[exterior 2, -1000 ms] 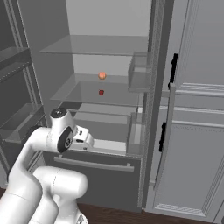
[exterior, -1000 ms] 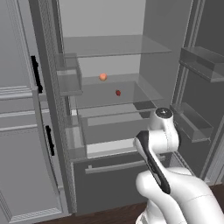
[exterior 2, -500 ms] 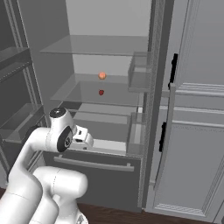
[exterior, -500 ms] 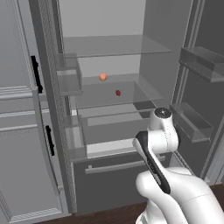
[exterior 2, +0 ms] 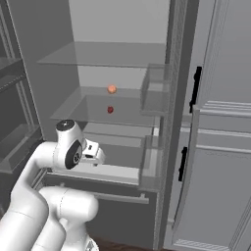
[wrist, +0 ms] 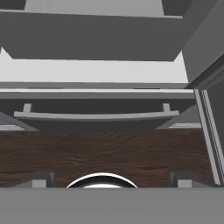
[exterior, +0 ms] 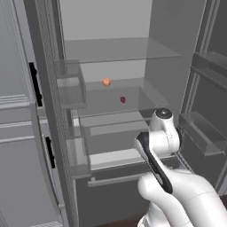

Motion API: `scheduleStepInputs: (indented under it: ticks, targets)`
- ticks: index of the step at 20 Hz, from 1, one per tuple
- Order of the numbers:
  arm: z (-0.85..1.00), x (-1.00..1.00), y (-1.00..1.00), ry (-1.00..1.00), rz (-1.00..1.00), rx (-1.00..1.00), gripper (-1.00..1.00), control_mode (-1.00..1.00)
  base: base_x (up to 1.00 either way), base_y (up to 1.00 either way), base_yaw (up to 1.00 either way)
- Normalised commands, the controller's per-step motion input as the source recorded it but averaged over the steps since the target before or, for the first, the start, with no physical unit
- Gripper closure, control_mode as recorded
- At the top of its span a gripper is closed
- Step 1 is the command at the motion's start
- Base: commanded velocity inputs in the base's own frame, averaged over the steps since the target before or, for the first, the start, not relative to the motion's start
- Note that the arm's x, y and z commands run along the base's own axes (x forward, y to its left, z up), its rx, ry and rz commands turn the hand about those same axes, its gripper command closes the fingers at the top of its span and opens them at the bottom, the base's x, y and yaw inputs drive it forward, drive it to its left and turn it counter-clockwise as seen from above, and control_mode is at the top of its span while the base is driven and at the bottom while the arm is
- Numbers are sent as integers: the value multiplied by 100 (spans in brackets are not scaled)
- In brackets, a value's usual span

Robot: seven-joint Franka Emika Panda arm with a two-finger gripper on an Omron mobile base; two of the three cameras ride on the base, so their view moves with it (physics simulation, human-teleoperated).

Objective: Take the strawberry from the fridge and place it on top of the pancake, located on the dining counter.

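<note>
With both doors swung wide, the fridge (exterior: 111, 66) shows its pale grey interior and glass shelves, and the strawberry (exterior: 123, 100) lies as a tiny dark-red speck on the middle glass shelf (exterior: 95, 104), toward the front; it also shows in the right base view (exterior 2: 110, 110). Just behind and above it sits a small orange round fruit (exterior: 106, 82), a little apart from the strawberry, too small to identify. Well below and in front of that shelf, the gripper (exterior 2: 94, 152) hangs at the height of the lower compartment, holding nothing; in the left base view the arm's own wrist hides it. Its fingers (wrist: 40, 180) appear in the hand view as two grey tips at the bottom edge, set far apart, with nothing between them. That view looks down at the bottom drawer (wrist: 96, 122), its long bar handle (wrist: 97, 115), and a strip of dark wood floor (wrist: 105, 153). Door bins (exterior: 71, 88) are see-through and hard to outline.
</note>
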Motion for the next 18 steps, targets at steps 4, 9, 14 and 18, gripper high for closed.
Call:
scheduleStepInputs:
  ticks: [4, 9, 14, 18]
  targets:
    - [0, 0, 0, 0, 0, 0, -100, 100, 63, 1, 0]
    - [0, 0, 0, 0, 0, 0, -100, 100, 49, 2, 0]
    - [0, 0, 0, 0, 0, 0, -100, 100, 49, 1, 0]
    - [0, 0, 0, 0, 0, 0, -100, 100, 42, 0, 0]
